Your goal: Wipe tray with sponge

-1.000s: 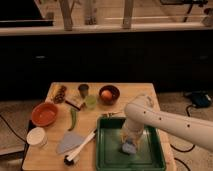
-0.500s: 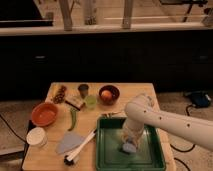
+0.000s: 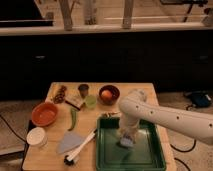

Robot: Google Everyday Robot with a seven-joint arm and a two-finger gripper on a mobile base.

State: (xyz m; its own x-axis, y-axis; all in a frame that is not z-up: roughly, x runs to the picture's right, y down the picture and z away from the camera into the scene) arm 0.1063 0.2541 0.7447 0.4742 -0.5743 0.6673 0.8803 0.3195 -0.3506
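The sponge (image 3: 126,142), a small pale block, lies on the floor of the green tray (image 3: 150,152), near its middle and in contact with it. The claw (image 3: 125,133) comes down right on top of the sponge, at the end of the white arm (image 3: 165,118) that reaches in from the right. The claw is clamped on the sponge.

So the sponge seems already fetched and brought onto the tray, and the wiping itself looks to be in hand. How much of the tray has been covered is not visible; its right side and near edge show plain glossy green with no mark either way.

The tray sits at the near right corner of the wooden surface (image 3: 47,159). Just to its left lie a white-handled brush (image 3: 81,149) and a flat grey-blue cloth (image 3: 67,144). An orange bowl (image 3: 45,114) stands farther left.
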